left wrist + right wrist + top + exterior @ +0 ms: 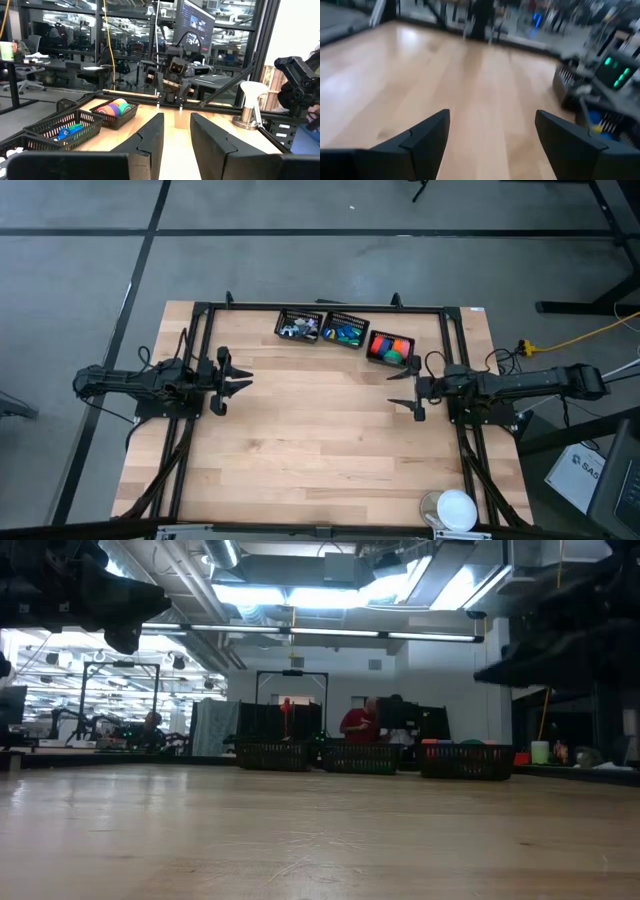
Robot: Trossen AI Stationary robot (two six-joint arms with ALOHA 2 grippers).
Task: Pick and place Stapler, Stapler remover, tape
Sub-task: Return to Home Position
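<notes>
Three black mesh baskets stand in a row at the table's far edge. The left one point(298, 326) holds pale pieces. The middle one point(345, 331) holds small blue, green and yellow pieces point(69, 132). The right one point(390, 348) holds orange, red and pink pieces point(116, 107). My left gripper point(240, 383) hovers nearly shut and empty over the table's left side, pointing right. My right gripper point(403, 390) hovers open and empty over the right side, pointing left, just near of the right basket. Its fingers stand wide apart in the right wrist view point(492, 135).
A white round stand point(457, 508) sits at the table's near right corner. It also shows in the left wrist view point(250, 105). A black frame point(320, 308) runs round the table's edges. Bare wood lies between the two grippers. A person in red point(358, 722) stands far behind the table.
</notes>
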